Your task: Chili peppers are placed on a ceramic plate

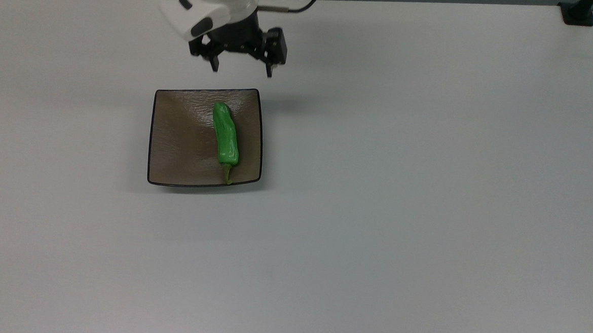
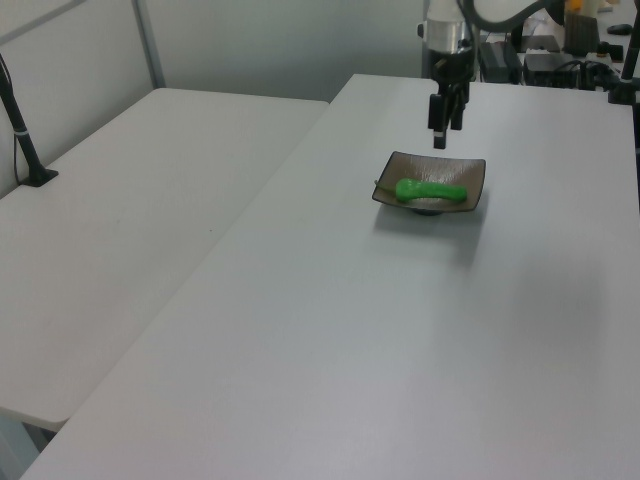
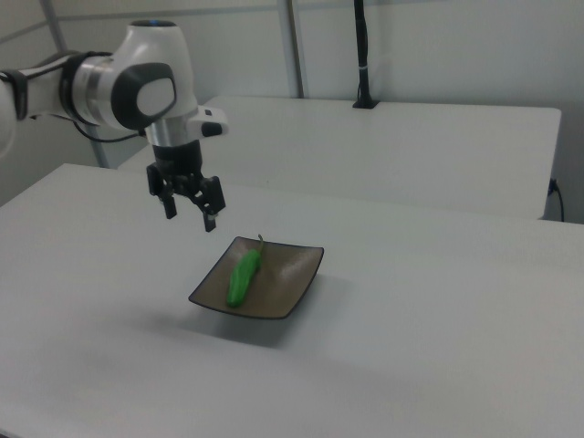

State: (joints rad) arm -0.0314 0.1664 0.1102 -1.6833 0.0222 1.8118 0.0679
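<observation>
Right now you have bare table (image 1: 374, 241) nearest in the top view, well clear of anything. Next comes the plate (image 1: 176, 145), sitting flat on the table toward the top view's left. On it lies the pepper (image 1: 226, 137), lengthwise along the plate's side at the top view's right, stem (image 1: 227, 174) reaching the near rim and the blunt end short of the far rim. In the right view you see the pepper (image 3: 243, 276) resting wholly inside the plate (image 3: 292, 283), touching nothing else.

Farther back, the gripper (image 1: 241, 70) hangs in the air past the plate's far edge, apart from both plate and pepper. Its fingers are spread wide and hold nothing; the right view shows the gripper (image 3: 190, 213) above table height, beside the plate's far corner.

You can judge the placing as done: the pepper is on the plate and released. The step in hand looks like the retreat. All the next move calls for is carrying the arm (image 3: 119, 87) up and away without dipping back over the plate, so nothing nudges the pepper off.
</observation>
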